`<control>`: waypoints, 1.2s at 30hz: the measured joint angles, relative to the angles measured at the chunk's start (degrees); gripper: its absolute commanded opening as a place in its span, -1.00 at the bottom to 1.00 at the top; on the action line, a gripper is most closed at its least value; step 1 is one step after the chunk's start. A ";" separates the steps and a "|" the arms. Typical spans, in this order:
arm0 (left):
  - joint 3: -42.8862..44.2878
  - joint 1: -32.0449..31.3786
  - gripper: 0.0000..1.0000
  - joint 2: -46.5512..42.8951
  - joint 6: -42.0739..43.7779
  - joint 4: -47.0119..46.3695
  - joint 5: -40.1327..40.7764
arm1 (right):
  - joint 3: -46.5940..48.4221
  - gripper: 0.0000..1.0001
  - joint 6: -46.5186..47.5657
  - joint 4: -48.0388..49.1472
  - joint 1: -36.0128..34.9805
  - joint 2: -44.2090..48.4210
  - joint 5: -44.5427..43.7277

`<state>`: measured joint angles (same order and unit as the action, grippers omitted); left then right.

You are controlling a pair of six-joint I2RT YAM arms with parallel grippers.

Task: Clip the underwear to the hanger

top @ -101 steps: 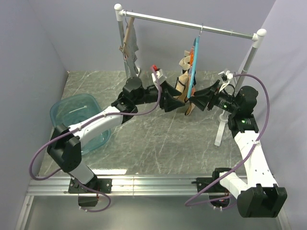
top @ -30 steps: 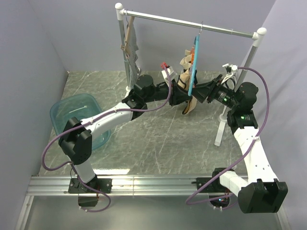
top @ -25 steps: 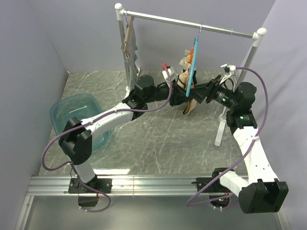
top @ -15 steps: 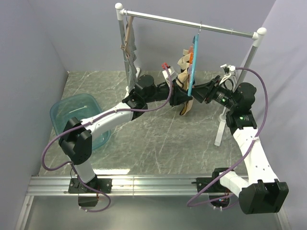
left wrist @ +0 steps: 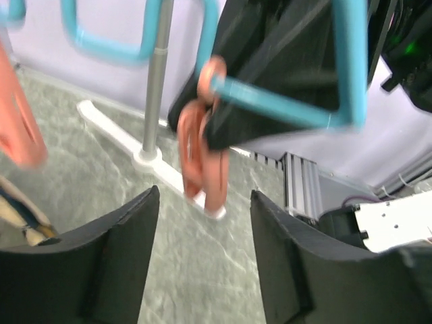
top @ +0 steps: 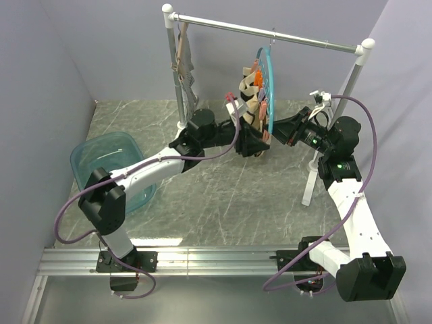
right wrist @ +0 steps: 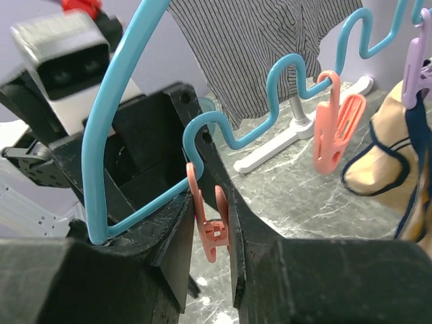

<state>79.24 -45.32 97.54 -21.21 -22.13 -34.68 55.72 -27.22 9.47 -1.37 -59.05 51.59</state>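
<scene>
The teal hanger (top: 267,71) hangs by its metal hook from the rail, its hoop turned partly open to the camera. The beige underwear (top: 247,93) hangs from its clips; in the right wrist view it (right wrist: 388,158) hangs under a purple clip (right wrist: 417,79). My right gripper (top: 273,135) is shut on an orange clip (right wrist: 210,226) at the hoop's lower edge (right wrist: 135,88). My left gripper (top: 256,145) is open and empty just left of it. In the left wrist view the same orange clip (left wrist: 202,155) dangles beyond my open left gripper (left wrist: 202,223).
A metal rail (top: 223,27) on white posts spans the back; its white foot (top: 309,182) stands by my right arm. A wooden hanger with a grey striped garment (top: 182,64) hangs at the rail's left end. A teal basin (top: 108,162) sits at the left.
The hoop has swung left and turned to face the camera more. My left gripper has let go at the hoop's lower edge and dropped back slightly, open. The right gripper has closed on the clip.
</scene>
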 measured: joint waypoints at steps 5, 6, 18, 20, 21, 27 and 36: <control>-8.81 2.10 0.32 -5.53 -0.02 -2.21 -0.70 | 0.00 -1.00 -0.48 0.35 0.00 0.00 0.15; -10.78 2.69 0.32 -7.02 1.25 -2.56 -0.98 | 0.00 -1.00 -0.63 0.37 0.00 0.00 0.13; -26.18 0.83 0.52 -18.14 50.23 2.45 -7.76 | 0.00 -1.00 -2.43 0.37 0.00 0.00 0.13; -27.43 0.48 0.57 -16.98 61.11 3.58 -8.52 | 0.02 -1.00 -2.58 0.35 0.00 0.00 0.13; -27.78 0.39 0.58 -16.09 65.96 3.87 -8.83 | 0.02 -1.00 -2.58 0.35 0.00 0.00 0.15; -27.76 0.22 0.68 -7.67 90.51 4.13 -9.42 | 0.09 -1.00 -3.06 0.35 0.00 -0.02 0.50; -23.58 -0.52 0.54 4.20 100.37 -1.09 -7.30 | 0.11 -1.00 -3.69 0.37 0.00 -0.02 0.74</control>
<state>55.66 -45.84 101.73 79.15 -23.22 -41.98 55.83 -30.92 9.85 -1.37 -59.07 52.34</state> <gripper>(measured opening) 0.823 0.279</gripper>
